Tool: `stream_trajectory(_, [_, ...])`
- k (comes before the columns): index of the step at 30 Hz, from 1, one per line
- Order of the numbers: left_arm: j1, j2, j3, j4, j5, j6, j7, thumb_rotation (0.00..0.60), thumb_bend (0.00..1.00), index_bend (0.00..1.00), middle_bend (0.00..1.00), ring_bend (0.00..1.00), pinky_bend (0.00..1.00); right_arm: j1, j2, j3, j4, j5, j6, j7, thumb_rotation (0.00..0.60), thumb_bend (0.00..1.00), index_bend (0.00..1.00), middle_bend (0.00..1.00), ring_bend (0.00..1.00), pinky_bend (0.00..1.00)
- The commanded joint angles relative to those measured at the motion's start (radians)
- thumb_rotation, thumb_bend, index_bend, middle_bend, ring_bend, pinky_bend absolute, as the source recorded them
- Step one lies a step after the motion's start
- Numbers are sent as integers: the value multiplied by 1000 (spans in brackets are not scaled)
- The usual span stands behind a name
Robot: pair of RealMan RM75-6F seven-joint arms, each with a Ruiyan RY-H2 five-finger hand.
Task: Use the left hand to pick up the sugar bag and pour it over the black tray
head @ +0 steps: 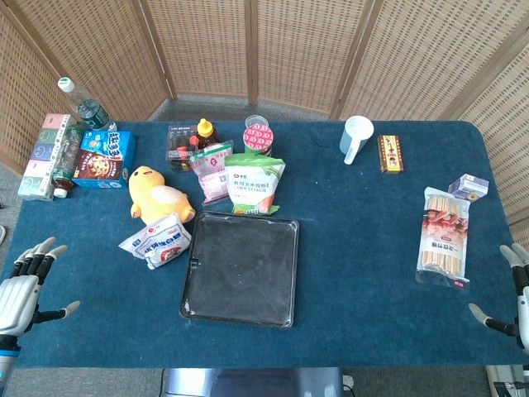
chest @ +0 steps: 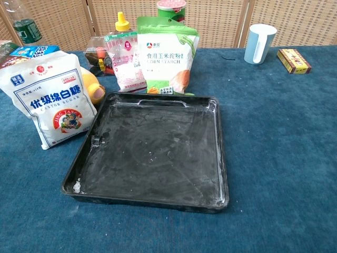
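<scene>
The white sugar bag (head: 157, 241) with blue lettering lies on the blue table left of the black tray (head: 241, 266); in the chest view the sugar bag (chest: 52, 97) leans just left of the tray (chest: 152, 153), which is dusted with white powder. My left hand (head: 23, 285) hovers at the table's front left corner, fingers spread, holding nothing, well left of the bag. My right hand (head: 512, 298) shows at the front right edge, fingers apart and empty. Neither hand appears in the chest view.
Behind the tray stand a green corn starch bag (head: 254, 184), a pink packet (head: 212, 169), a yellow duck toy (head: 155, 193), bottles and boxes. A white cup (head: 356, 138) and small box (head: 390, 153) sit far back; a chopstick pack (head: 444, 236) lies right.
</scene>
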Motion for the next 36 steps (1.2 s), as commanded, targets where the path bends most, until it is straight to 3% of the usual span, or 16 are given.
stream_trajectory(1, [2, 3, -3, 1, -2, 1, -4, 600, 84, 92, 0, 0, 21, 0, 0, -1, -1, -2, -1, -1, 600, 0, 0, 0, 8, 0])
stream_trajectory(6, [0, -1, -6, 8, -9, -14, -17, 600, 85, 92, 0, 0, 21, -1, 2, -4, -4, -6, -2, 1, 600, 0, 0, 0, 8, 0])
stream_trajectory(11, [-16, -54, -29, 50, -50, -60, -107, 600, 84, 91, 0, 0, 21, 0, 8, -5, -6, -8, -9, 17, 600, 0, 0, 0, 8, 0])
stream_trajectory(21, [-69, -336, -118, 274, -97, -99, -292, 600, 84, 92, 0, 0, 21, -9, 34, -5, -8, -16, -5, 75, 600, 0, 0, 0, 8, 0])
stream_trajectory(27, [-111, -444, -150, 321, -147, -167, -295, 600, 85, 92, 0, 0, 21, -11, 46, -3, -2, -14, -9, 107, 600, 0, 0, 0, 8, 0])
stream_trajectory(36, [-154, -502, -183, 300, -209, -233, -241, 600, 84, 93, 0, 0, 21, -13, 57, 1, 5, -8, -12, 138, 600, 0, 0, 0, 8, 0])
